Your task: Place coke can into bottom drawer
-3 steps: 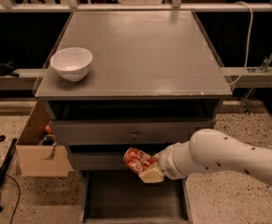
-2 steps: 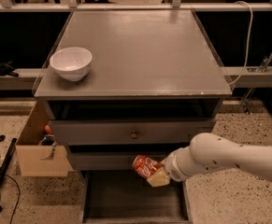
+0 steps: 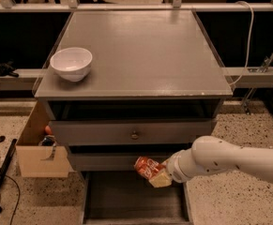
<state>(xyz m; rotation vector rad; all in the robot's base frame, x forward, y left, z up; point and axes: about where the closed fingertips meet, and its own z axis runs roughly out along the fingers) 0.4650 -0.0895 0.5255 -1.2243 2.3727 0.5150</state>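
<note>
The pincer (image 3: 157,176) is pinching the tilted coke can (image 3: 146,166) above the back right corner of the open bottom drawer (image 3: 126,198), so I think it should go lower, well inside the drawer, before it lets go.

I see a white bowl (image 3: 71,63) near the grey worktop's (image 3: 140,50) left edge and an open cardboard box (image 3: 37,161) on the speckled floor (image 3: 230,135) below.
</note>
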